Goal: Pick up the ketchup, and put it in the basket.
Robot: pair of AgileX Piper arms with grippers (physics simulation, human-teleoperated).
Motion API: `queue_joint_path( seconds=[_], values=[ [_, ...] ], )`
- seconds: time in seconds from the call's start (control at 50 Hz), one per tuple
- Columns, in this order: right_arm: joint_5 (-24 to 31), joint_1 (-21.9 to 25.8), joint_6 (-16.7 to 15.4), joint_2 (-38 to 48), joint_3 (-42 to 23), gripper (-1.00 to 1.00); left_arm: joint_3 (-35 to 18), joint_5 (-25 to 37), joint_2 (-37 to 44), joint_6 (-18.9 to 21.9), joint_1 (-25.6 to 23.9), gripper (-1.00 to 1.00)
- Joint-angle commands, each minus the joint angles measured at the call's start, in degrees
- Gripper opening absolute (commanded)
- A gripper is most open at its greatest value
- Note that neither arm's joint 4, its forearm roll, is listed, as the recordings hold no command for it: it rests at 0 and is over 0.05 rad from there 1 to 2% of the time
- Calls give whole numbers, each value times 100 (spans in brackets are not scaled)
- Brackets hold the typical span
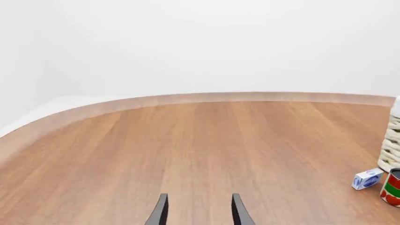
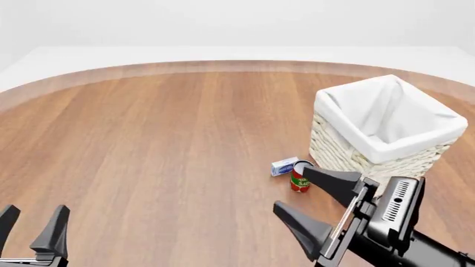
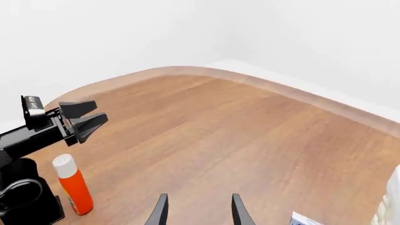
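One red-orange ketchup [image 3: 75, 187], white cap

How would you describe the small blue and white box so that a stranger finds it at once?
Start at the big cream wicker basket with the white cloth lining. On the table in front of its near left corner stands a short red-and-green can. The box lies just left of that can: it is the only blue-and-white, flat-sided item there.
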Motion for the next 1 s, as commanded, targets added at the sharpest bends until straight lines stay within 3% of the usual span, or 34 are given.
queue_joint_path(
  seconds=[0.02, 0.46, 0.5, 0.7, 1.0],
  values=[
    [-195, 340, 8, 584, -234, 100, 0, 0, 0, 0, 0, 100],
    [-275, 899, 14, 1336, -638, 100, 0, 0, 0, 0, 0, 100],
    [-296, 1080, 136, 1492, -718, 100, 0, 0, 0, 0, 0, 100],
    [-352, 1275, 25, 1829, -905, 100, 0, 0, 0, 0, 0, 100],
    [-552, 1748, 228, 2419, -1145, 100, 0, 0, 0, 0, 0, 100]
  ],
)
